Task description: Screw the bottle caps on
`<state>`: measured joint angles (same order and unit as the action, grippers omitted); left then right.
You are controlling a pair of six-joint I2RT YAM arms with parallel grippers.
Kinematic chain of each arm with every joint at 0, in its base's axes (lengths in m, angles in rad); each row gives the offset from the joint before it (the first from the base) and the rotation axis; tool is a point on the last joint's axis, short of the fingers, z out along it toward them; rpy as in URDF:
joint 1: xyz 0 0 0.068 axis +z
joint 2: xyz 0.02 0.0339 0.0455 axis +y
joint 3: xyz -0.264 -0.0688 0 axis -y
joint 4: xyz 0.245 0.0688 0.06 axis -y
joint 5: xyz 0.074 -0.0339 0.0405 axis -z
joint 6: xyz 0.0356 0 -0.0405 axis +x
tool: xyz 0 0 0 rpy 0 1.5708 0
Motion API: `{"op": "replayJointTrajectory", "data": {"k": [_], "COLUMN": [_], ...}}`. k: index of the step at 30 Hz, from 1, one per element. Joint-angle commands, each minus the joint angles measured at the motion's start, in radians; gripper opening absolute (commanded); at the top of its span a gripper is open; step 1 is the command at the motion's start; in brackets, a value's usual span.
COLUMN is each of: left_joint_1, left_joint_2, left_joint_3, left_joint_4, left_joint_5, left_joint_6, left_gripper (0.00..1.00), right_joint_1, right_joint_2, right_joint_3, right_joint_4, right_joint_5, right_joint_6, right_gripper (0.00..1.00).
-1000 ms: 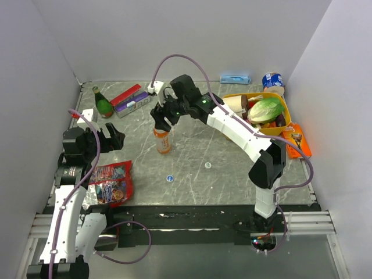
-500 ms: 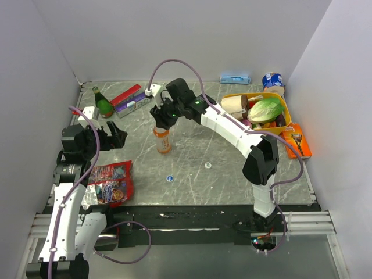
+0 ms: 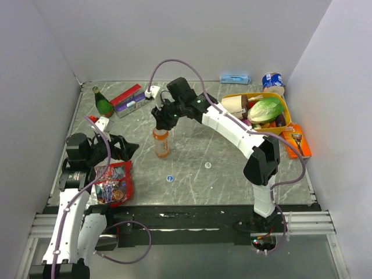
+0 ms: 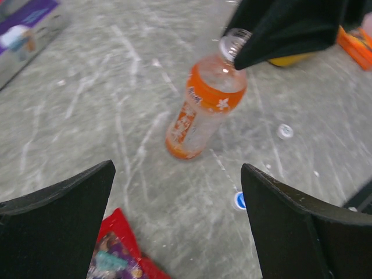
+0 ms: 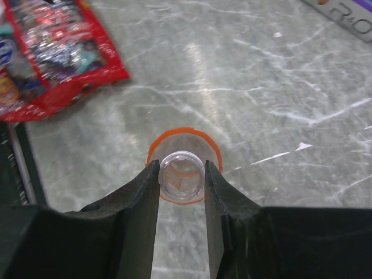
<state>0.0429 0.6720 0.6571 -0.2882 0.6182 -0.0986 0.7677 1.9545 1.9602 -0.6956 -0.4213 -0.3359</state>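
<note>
Along the table's front edge on the left lies a red snack bag [image 3: 113, 181]. The left gripper [image 3: 125, 149] hangs by the bag's far edge, its fingers spread wide with nothing between them. Right of the bag, the blue cap [image 3: 170, 178] lies flat on the grey marbled table [image 3: 232, 180]. The whitish cap [image 3: 208, 165] lies a little farther back and to the right, the two well apart with bare surface around each.

Behind them, mid-table, the clear bottle [image 3: 162, 145] with orange bands stands upright. Its long axis is vertical and its open, uncapped mouth points up. The right gripper [image 5: 181, 170] sits over it, its fingers pressed on either side of the neck, clamping it. Bare table surrounds the bottle's base on all sides.

Well beyond, toward the far wall, stand a dark green glass bottle [image 3: 103, 106] and a purple-and-red box [image 3: 129, 99]. A yellow basket [image 3: 283, 104] of produce sits at the far right.
</note>
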Motion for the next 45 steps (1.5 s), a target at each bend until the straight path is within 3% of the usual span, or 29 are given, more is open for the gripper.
{"op": "replayJointTrajectory", "data": {"k": [1, 13, 23, 29, 31, 34, 39, 45], "left_joint_1": [-0.014, -0.247, -0.268, -0.291, -0.319, -0.341, -0.342, -0.342], "left_joint_2": [0.027, 0.175, 0.225, 0.250, 0.250, 0.242, 0.256, 0.256], "left_joint_3": [-0.002, 0.035, 0.030, 0.032, 0.027, 0.015, 0.012, -0.033], "left_joint_4": [0.132, 0.233, 0.348, 0.336, 0.305, 0.340, 0.374, 0.448], "left_joint_5": [0.218, 0.144, 0.127, 0.195, 0.195, 0.187, 0.170, 0.178], "left_joint_6": [0.037, 0.088, 0.149, 0.192, 0.275, 0.301, 0.298, 0.266], "left_gripper": [0.96, 0.96, 0.96, 0.99, 0.99, 0.95, 0.79, 0.75], "right_joint_1": [-0.004, -0.002, -0.001, -0.002, -0.001, -0.004, -0.005, -0.008], "right_joint_2": [-0.118, -0.210, -0.224, -0.227, -0.221, -0.213, -0.213, -0.207], "right_joint_3": [0.134, 0.187, 0.184, 0.178, 0.187, 0.189, 0.181, 0.186], "right_joint_4": [-0.103, -0.102, -0.125, -0.108, -0.113, -0.125, -0.134, -0.151], "right_joint_5": [-0.138, -0.247, -0.323, -0.339, -0.346, -0.343, -0.330, -0.312], "right_joint_6": [-0.031, 0.041, 0.038, 0.054, 0.051, 0.043, 0.037, 0.031], "right_gripper": [0.00, 0.00, 0.00, 0.00, 0.00, 0.00, 0.00, 0.00]}}
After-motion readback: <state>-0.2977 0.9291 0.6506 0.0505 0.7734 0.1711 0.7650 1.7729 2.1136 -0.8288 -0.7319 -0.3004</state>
